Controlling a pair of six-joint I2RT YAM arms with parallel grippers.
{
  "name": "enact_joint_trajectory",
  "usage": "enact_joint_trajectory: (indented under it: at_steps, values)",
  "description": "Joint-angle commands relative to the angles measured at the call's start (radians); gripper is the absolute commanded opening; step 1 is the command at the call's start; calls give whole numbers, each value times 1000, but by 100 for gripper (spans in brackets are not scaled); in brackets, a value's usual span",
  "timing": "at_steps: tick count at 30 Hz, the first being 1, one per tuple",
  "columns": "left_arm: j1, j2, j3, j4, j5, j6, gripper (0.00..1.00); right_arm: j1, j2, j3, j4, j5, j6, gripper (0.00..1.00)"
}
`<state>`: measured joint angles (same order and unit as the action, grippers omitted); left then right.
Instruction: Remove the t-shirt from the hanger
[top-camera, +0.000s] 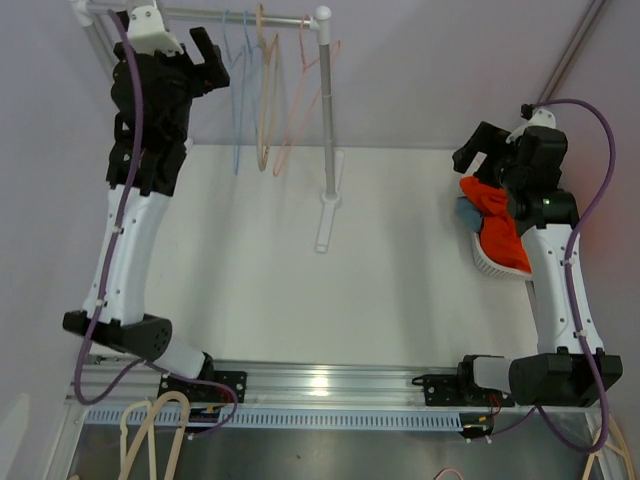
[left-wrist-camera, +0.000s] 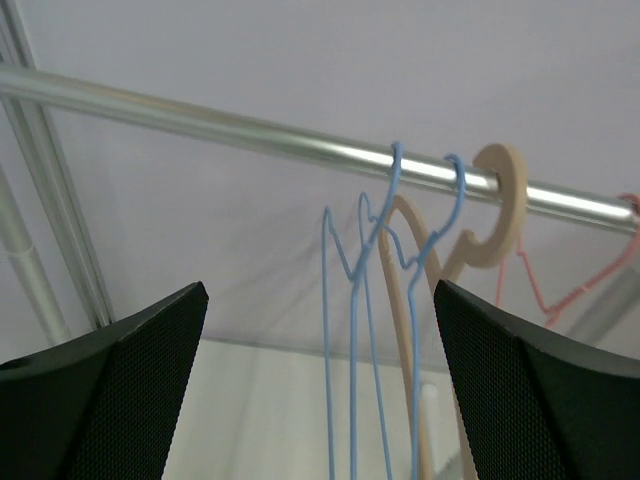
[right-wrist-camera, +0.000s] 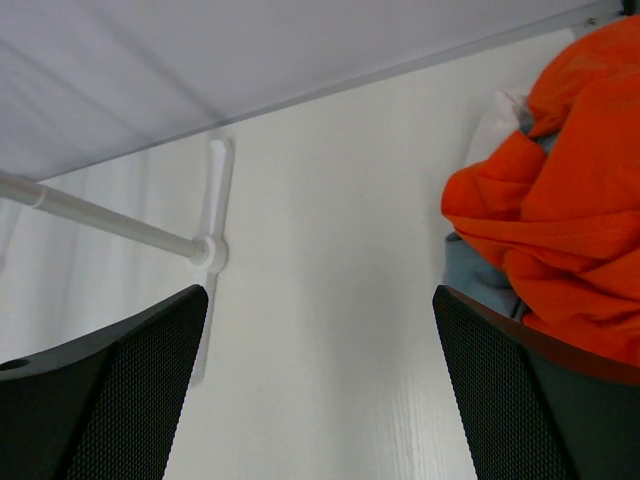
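The left hand (left-wrist-camera: 320, 295) is held wide open and empty by the bare hangers (left-wrist-camera: 508, 195), the right hand (right-wrist-camera: 320, 300) likewise beside the t-shirt (right-wrist-camera: 570, 200) heaped in a basket (top-camera: 487, 263) on the bench (top-camera: 400, 280), so removal is judged done, only withdrawal needed

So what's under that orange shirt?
A blue cloth pokes out beneath the shirt, both in a white basket. Anything deeper is covered.
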<state>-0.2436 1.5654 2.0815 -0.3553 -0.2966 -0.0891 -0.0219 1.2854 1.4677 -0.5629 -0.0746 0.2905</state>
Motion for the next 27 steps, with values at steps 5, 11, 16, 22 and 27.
enact_joint_trajectory:
  at_steps: [5,11,16,22,27]
  values:
    - [-68,-288,-273,-65,-62,-164,100,19,-81,-35,70,-157,27,100]
    - [-138,-510,-669,-28,-116,-238,100,80,-136,-194,155,-217,58,99]
    - [-264,-688,-788,-181,-246,-362,99,151,-172,-326,233,-214,64,99]
    - [-347,-885,-1043,-235,-297,-451,99,264,-227,-447,278,-151,39,99]
    - [-349,-952,-1172,-249,-306,-518,100,324,-276,-501,300,-122,15,99]
